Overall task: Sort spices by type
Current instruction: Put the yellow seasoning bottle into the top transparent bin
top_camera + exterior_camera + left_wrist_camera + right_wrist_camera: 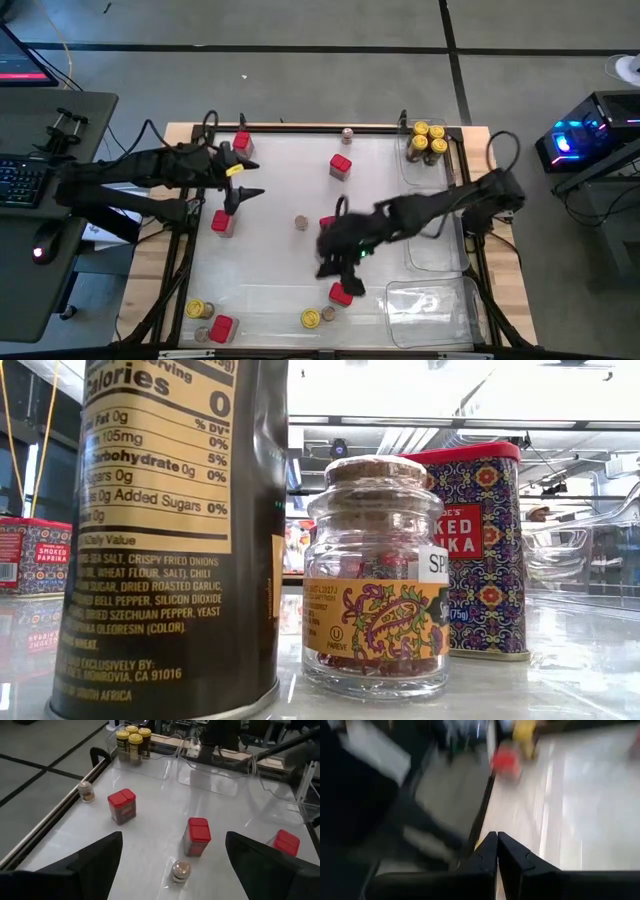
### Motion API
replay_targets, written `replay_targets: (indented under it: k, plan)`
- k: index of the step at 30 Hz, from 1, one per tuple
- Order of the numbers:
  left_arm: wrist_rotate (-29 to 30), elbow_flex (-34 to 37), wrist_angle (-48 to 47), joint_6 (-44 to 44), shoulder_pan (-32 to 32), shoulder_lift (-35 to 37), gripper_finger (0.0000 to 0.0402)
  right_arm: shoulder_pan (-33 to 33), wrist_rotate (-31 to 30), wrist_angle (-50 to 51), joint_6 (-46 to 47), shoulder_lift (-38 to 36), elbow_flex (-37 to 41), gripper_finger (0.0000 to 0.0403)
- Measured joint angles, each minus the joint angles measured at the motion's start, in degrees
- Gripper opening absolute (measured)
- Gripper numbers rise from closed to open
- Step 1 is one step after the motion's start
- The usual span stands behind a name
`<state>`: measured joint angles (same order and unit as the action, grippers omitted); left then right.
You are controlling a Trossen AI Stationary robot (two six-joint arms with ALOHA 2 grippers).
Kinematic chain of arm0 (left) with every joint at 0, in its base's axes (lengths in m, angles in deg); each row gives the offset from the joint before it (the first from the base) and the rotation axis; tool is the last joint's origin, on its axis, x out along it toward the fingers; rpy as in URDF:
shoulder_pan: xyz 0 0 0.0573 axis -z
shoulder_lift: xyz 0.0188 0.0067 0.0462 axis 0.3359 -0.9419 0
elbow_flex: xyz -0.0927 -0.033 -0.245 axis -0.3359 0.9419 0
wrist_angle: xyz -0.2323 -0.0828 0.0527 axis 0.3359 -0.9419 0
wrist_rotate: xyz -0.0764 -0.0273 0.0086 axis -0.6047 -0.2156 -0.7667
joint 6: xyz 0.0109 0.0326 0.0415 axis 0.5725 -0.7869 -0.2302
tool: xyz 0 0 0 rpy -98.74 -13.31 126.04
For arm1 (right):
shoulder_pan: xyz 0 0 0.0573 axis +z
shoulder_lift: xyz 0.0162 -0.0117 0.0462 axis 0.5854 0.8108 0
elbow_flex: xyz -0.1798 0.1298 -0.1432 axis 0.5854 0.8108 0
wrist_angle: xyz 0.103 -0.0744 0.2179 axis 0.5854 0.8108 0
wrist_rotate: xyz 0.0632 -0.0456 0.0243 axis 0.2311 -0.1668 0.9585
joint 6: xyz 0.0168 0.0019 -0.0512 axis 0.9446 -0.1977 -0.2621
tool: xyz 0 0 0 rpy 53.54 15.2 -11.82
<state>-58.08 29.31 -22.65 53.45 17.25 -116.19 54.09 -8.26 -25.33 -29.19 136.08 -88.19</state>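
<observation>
In the high view the spices stand scattered on the white table: red tins (341, 165) (222, 222) (340, 293), small brown-topped jars (301, 222) (347, 133), and yellow-lidded jars (311, 318) (199, 309). More yellow-lidded jars (428, 140) stand in the clear tray at the far right corner. My left gripper (240, 192) (172, 845) hangs open over the left side, facing a small jar (181, 871) and a red tin (198, 836). My right gripper (332, 262) (496, 847) is shut and holds nothing, high over the table's near middle beside a red tin.
Clear plastic trays (430, 300) line the right side of the table, one at the far corner, others toward the near right. A raised frame runs round the table's edge (60, 812). In the low view a tall dark jar (170, 530), a glass jar (377, 580) and a red tin (485, 550) stand close.
</observation>
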Motion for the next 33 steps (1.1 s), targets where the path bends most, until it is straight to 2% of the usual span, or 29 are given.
replay_targets:
  k: [4, 8, 16, 27, 33]
  plan:
    - [0.03, 0.00, -0.14, 2.83, -0.35, 0.00, 0.0341, 0.87, 6.06, 7.98, -8.70, 6.67, -6.59, 0.0002]
    - [0.01, 0.00, -0.14, 3.19, -0.18, 0.00, 0.0341, 1.74, 8.89, 8.90, -18.09, 12.39, -10.61, 0.0001]
    - [-0.01, 0.00, 2.30, 3.87, -0.18, 0.00, 0.0341, 3.83, 9.32, 8.08, -34.77, 19.40, -12.77, 0.0001]
    - [0.19, 0.00, 3.71, 6.20, -0.18, -1.73, 0.0341, 5.60, 9.04, 1.72, -39.65, 22.48, -12.78, 0.0000]
    - [0.19, 0.00, 3.68, 6.20, -0.18, -3.84, 0.0341, 5.43, 6.33, 1.01, -41.32, 22.53, -12.25, 0.0000]
